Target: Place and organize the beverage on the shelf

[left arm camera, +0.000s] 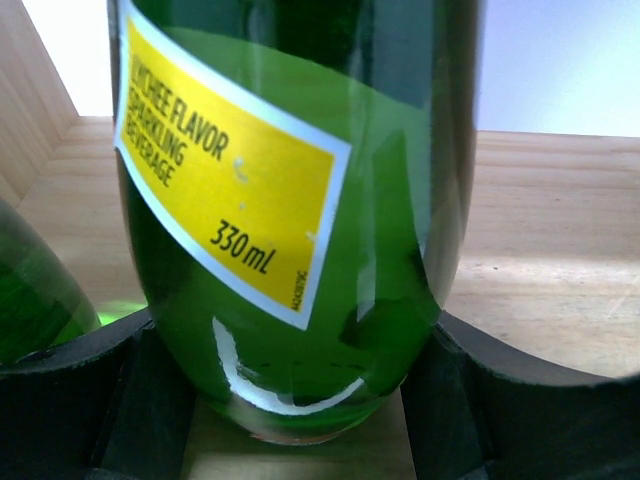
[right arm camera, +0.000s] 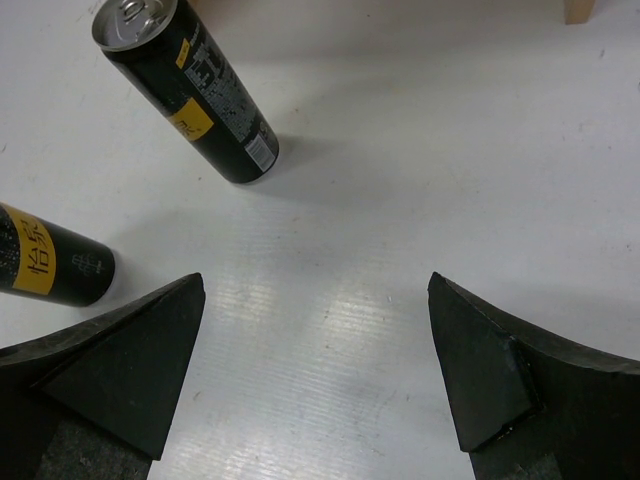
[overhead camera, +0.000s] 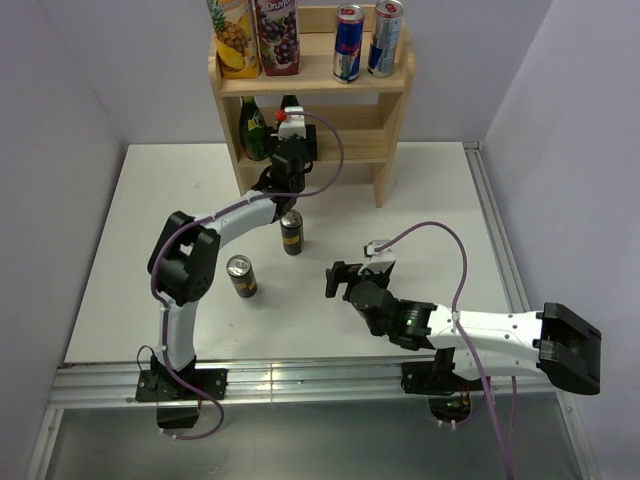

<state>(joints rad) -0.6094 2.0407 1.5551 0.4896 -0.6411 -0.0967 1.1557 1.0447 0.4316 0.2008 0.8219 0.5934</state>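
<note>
— Where is the shelf relative to the left gripper [left arm camera: 295, 400]?

— Right around it. The arm reaches into the tier below the top one, and the wooden shelf [left arm camera: 540, 220] board lies under and behind the fingers.

— Holding anything?

— A green bottle [left arm camera: 300, 200] with a yellow label reading "sparkling beverage, 330 mL". It stands upright between the two dark fingers, and both pads meet the glass low down. A second green bottle [left arm camera: 35, 290] sits just beside it on the left.

— And the right gripper [right arm camera: 315, 300]?

— Spread wide with nothing in it, over the white table [overhead camera: 420, 200], well apart from the shelf.

— What lies near it?

— Two black cans [right arm camera: 190, 90] stand on the table ahead of it, on its left, between the two arms.

— The top tier?

— Two juice cartons [overhead camera: 237, 38] on the left, two blue-and-silver energy drink cans [overhead camera: 348, 42] on the right, all upright.
</note>
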